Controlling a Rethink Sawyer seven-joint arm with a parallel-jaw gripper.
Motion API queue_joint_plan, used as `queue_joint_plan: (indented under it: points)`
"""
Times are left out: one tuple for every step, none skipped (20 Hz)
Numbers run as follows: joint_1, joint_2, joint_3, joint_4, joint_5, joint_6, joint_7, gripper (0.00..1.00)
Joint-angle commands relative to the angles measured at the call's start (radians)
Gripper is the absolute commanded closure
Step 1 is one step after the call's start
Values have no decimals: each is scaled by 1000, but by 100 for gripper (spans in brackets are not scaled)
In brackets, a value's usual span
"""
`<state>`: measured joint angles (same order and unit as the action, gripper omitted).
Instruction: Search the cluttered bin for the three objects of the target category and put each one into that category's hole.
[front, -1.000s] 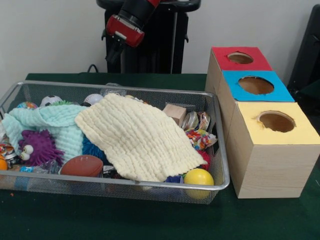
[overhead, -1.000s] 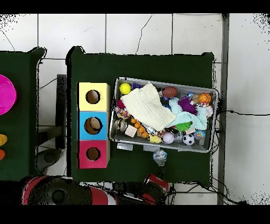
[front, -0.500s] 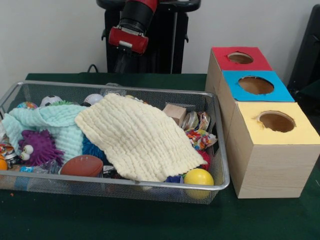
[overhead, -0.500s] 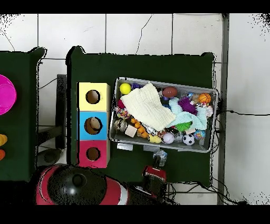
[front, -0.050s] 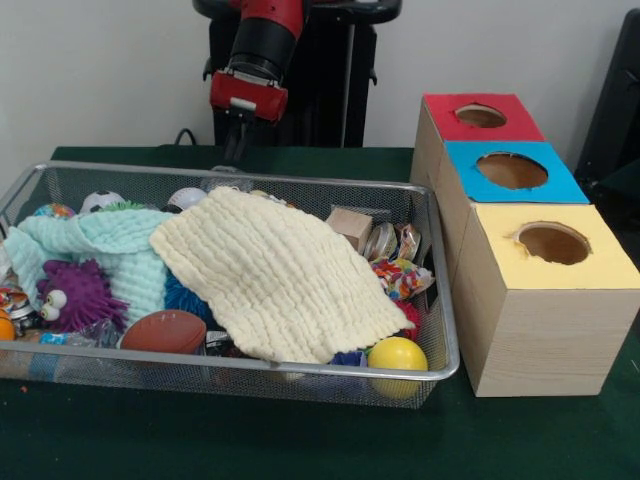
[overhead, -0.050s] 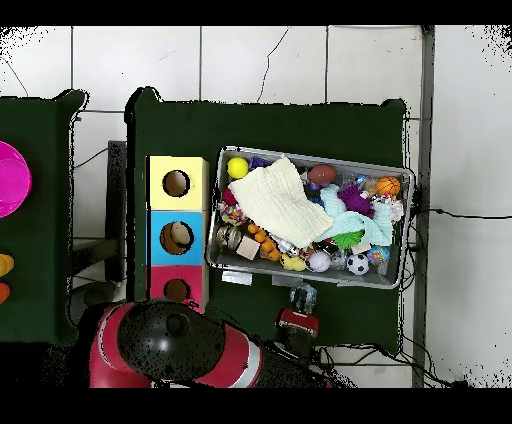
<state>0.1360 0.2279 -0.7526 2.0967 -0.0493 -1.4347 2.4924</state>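
End effector hanging off the red-and-black arm, just behind the back rim of the wire bin, above the counter. Can't tell if open or shut, too dark and narrow against the black pedestal. Nothing visibly in it. In the overhead view, same end effector sitting just outside the bin's long edge, over the green.

Inside the bin: big cream cloth draped over the middle, hiding plenty underneath. Mint cloth tucked beside and partly under it. Purple spiky toy with googly eyes near the front, brown football right beside that. Yellow ball jammed in the front corner nearest the boxes. Wooden block poking out at the back, shiny snack wrappers just next to it. Soccer ball peeking up at the back rim, basketball in a corner in the overhead view.

Beside the bin, three wooden boxes in a row, touching: red-top box, blue-top box, yellow-top box, each with a round hole. From above, something tan sitting inside the blue one's hole.
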Motion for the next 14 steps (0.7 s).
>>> queue_joint_plan:
  points:
    - [-23, 86, 181, -134, 37, 32, 54, 100]
    - [-21, 85, 181, -133, 37, 40, 57, 0]
    - [-22, 82, 182, -134, 33, 51, 59, 0]
    - [-23, 79, 183, -134, 28, 62, 60, 0]
    - [-24, 75, 184, -135, 23, 72, 62, 0]
    - [-25, 73, 185, -135, 19, 79, 62, 0]
    - [-26, 72, 185, -136, 14, 85, 63, 0]
    - [-27, 70, 186, -137, 9, 89, 65, 0]
    - [-27, 71, 187, -136, 11, 88, 64, 0]
    - [-27, 70, 187, -136, 10, 89, 64, 0]
    - [-26, 67, 187, -134, 9, 94, 64, 0]
    - [-25, 61, 187, -131, 5, 109, 64, 0]
    - [-22, 58, 186, -130, 6, 109, 63, 0]
    - [-25, 57, 188, -134, -1, 114, 64, 0]
